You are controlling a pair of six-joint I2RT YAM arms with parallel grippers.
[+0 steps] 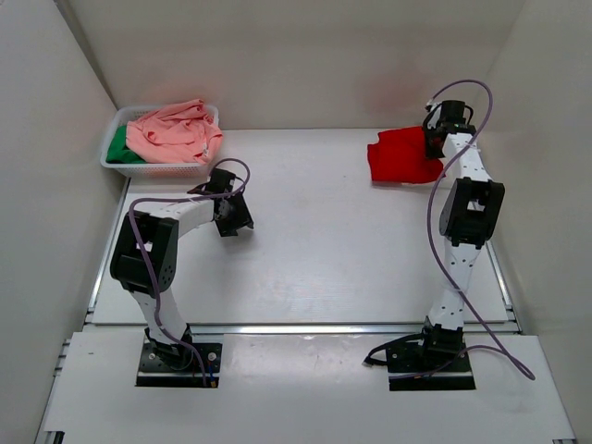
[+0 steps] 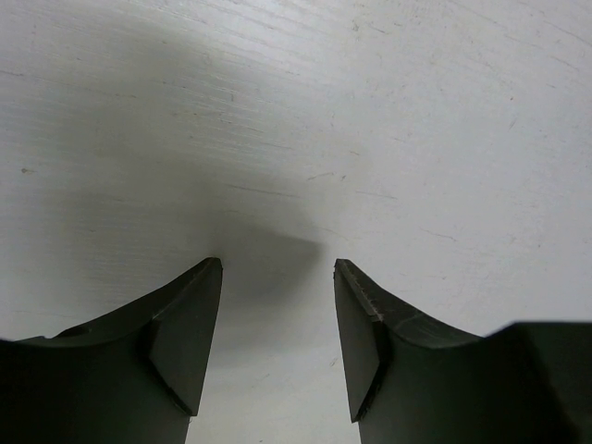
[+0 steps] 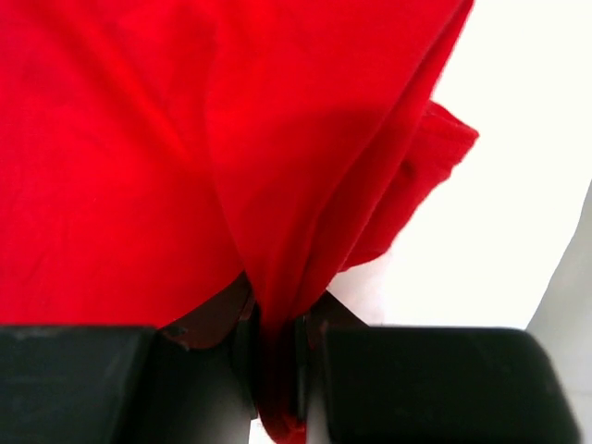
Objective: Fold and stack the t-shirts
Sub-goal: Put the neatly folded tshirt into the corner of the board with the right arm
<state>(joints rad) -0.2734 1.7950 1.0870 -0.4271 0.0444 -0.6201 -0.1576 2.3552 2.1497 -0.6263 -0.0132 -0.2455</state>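
The left gripper (image 2: pixel 277 305) stands open over the white scratched table surface (image 2: pixel 370 111); its two black fingers (image 2: pixel 185 342) hold nothing, and a soft shadow lies between them.

Pair: left arm (image 1: pixel 176 217), right arm (image 1: pixel 467 166). White links, black joint housings, purple cables (image 1: pixel 462 81), black base plates (image 1: pixel 176 365), black wedge-shaped pincer fingers (image 2: pixel 180 342).

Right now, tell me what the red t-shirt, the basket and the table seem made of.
Red t-shirt: soft matte cloth, draping in folds where the right gripper pinches it. Basket: probably white plastic, mesh walls. Table: hard matte white surface, finely scratched; material unclear.
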